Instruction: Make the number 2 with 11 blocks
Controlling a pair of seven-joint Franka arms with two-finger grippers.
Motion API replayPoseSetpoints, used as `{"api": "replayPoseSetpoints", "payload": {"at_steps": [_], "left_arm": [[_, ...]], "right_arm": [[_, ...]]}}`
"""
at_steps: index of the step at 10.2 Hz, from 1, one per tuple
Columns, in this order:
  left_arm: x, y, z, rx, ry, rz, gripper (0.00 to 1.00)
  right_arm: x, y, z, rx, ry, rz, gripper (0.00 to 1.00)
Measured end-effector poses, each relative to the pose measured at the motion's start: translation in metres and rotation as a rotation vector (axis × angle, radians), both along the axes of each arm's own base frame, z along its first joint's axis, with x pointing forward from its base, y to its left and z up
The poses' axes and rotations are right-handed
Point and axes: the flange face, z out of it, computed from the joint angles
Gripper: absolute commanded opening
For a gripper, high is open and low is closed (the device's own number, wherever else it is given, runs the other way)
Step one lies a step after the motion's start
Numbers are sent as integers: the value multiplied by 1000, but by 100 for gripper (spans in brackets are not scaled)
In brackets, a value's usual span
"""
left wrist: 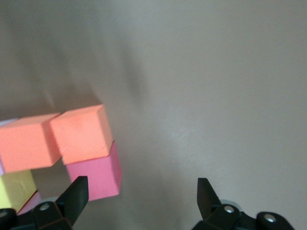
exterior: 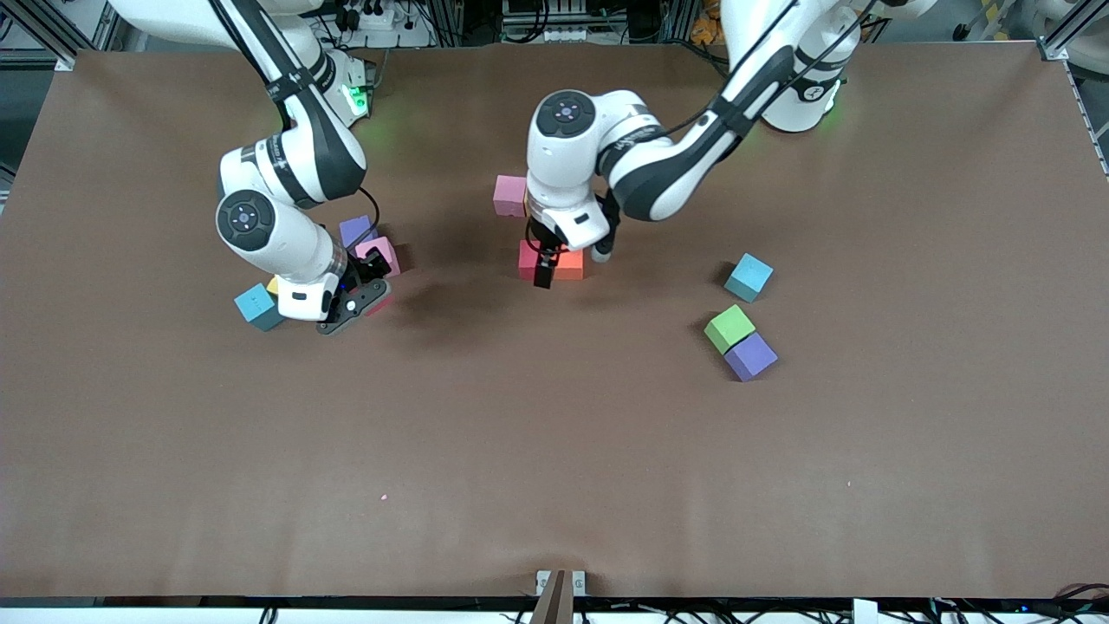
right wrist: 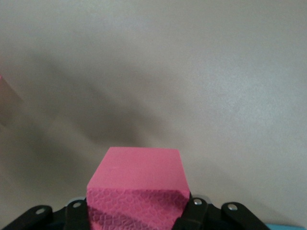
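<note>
Near the middle of the tabletop (exterior: 554,451) the number 2 (exterior: 546,251) is only partly laid. A pink block (exterior: 509,195) lies farthest from the front camera, and a red block (exterior: 528,260) touches an orange block (exterior: 572,264) nearer to it. The left wrist view shows more of this group: two orange blocks (left wrist: 79,134) side by side, a red one against them and a yellow block (left wrist: 14,189) at the edge of the picture. How these join the pink block is hidden under the left arm.

The left tool (exterior: 546,269) hangs high over the red and orange pair with its fingers wide apart and nothing between them. That suits a placement just made.

Toward the right arm's end, the right tool (right wrist: 136,213) is clamped on a reddish-pink block (right wrist: 139,175), its fingers on two opposite faces and the top face level. I judge this the next piece for the digit. It is held up above a loose cluster of a pink block (exterior: 379,254), a purple block (exterior: 355,230), a light blue block (exterior: 258,306) and a sliver of yellow.

The left arm is the main obstacle, since it covers the spot where the digit grows. Toward its end lie another light blue block (exterior: 749,276), a second purple block (exterior: 750,355) and the green cube (exterior: 729,328) touching it.
</note>
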Motion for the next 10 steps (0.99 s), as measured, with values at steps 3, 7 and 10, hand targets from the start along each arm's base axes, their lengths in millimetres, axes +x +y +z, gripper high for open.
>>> {"api": "replayPoseSetpoints", "payload": {"at_steps": [3, 7, 10], "left_arm": [[35, 35, 10, 32, -19, -80, 100], [86, 96, 45, 81, -37, -201, 100], [111, 147, 59, 153, -10, -334, 100]], "right_arm": [[-7, 28, -6, 24, -43, 152, 35], [-38, 122, -15, -59, -133, 470, 35], [-45, 156, -41, -45, -124, 540, 32]]}}
